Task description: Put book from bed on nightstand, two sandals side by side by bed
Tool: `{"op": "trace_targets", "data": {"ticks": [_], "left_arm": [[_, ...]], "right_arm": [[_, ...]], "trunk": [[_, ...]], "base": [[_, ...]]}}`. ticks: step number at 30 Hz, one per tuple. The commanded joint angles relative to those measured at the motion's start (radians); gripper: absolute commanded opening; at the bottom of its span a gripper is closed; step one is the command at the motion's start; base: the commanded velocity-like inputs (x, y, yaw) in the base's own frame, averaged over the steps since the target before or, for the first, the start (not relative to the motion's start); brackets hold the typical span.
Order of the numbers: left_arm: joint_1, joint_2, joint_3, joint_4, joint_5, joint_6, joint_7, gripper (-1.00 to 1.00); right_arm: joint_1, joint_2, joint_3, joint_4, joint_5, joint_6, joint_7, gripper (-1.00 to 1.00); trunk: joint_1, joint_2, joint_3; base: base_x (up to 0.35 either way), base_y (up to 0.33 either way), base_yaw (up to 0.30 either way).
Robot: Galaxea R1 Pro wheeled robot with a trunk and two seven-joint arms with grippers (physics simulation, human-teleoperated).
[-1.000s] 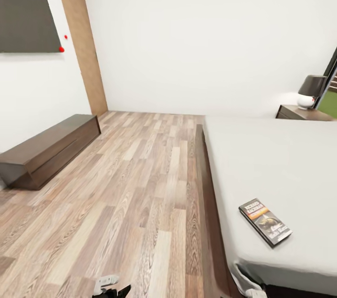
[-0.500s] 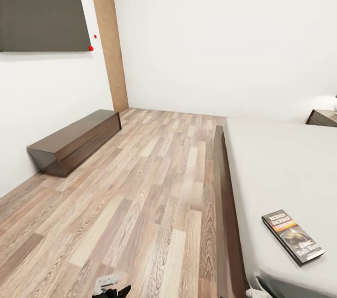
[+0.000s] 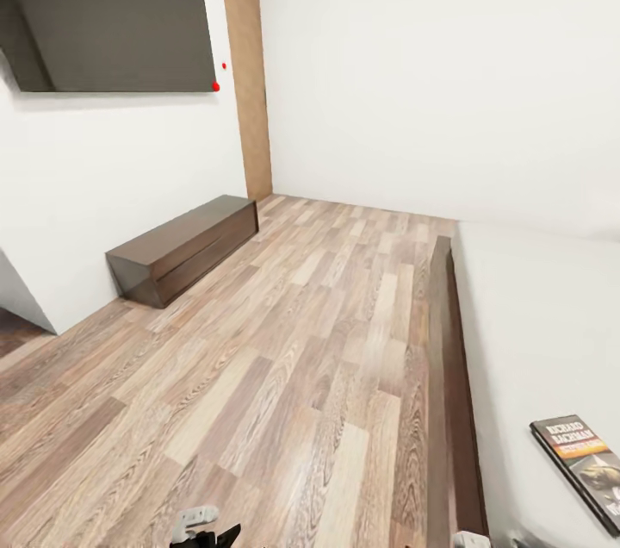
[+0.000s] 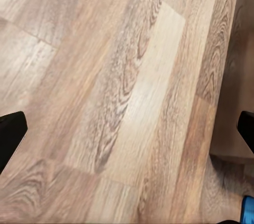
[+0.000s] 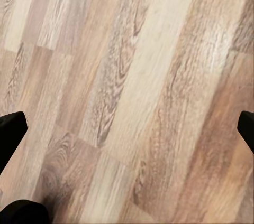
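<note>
Bedroom colours, wood tones against white

Floor [image 3: 284,376] of streaky tan, grey and brown planks; dark brown bed [image 3: 449,376] frame with pale grey-white mattress; book [image 3: 584,457] dark with an orange band and white lettering; dark brown wall cabinet [image 3: 185,246]; charcoal screen [image 3: 112,9]; bright blue sliver [image 4: 248,209] at the left wrist view's edge

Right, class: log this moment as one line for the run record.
phase: in transit | book: on bed, ungrasped | left tool: open, empty | right tool: open, empty | under both: wood floor

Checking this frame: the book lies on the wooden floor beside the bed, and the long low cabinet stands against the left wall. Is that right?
Not quite. The head view shows the book lying on the bed, on the pale mattress, not on the floor. The long low cabinet does stand against the left wall.
</note>
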Motion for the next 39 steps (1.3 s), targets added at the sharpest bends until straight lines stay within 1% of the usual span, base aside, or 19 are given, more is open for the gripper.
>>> {"op": "trace_targets", "data": {"ticks": [1, 26, 34, 39], "left_arm": [[-0.001, 0.0, 0.008, 0.002, -0.002, -0.001, -0.005, 1.0], [-0.001, 0.0, 0.008, 0.002, -0.002, -0.001, -0.005, 1.0], [-0.001, 0.0, 0.008, 0.002, -0.002, -0.001, -0.005, 1.0], [-0.001, -0.001, 0.008, 0.002, -0.002, 0.0, -0.005, 1.0]], "right_arm": [[0.0, 0.0, -0.004, 0.001, 0.004, -0.004, 0.003, 1.0], [0.0, 0.0, -0.004, 0.001, 0.005, -0.004, 0.003, 1.0], [0.0, 0.0, -0.005, 0.001, 0.005, -0.004, 0.003, 1.0], [0.0, 0.0, -0.004, 0.001, 0.005, -0.004, 0.003, 1.0]], "trunk": [[0.0, 0.0, -0.001], [0.0, 0.0, -0.002], [0.0, 0.0, -0.002], [-0.019, 0.035, 0.013]], "base": [[0.0, 0.0, 0.281], [0.0, 0.0, 0.277], [0.0, 0.0, 0.055], [0.0, 0.0, 0.003]]}}
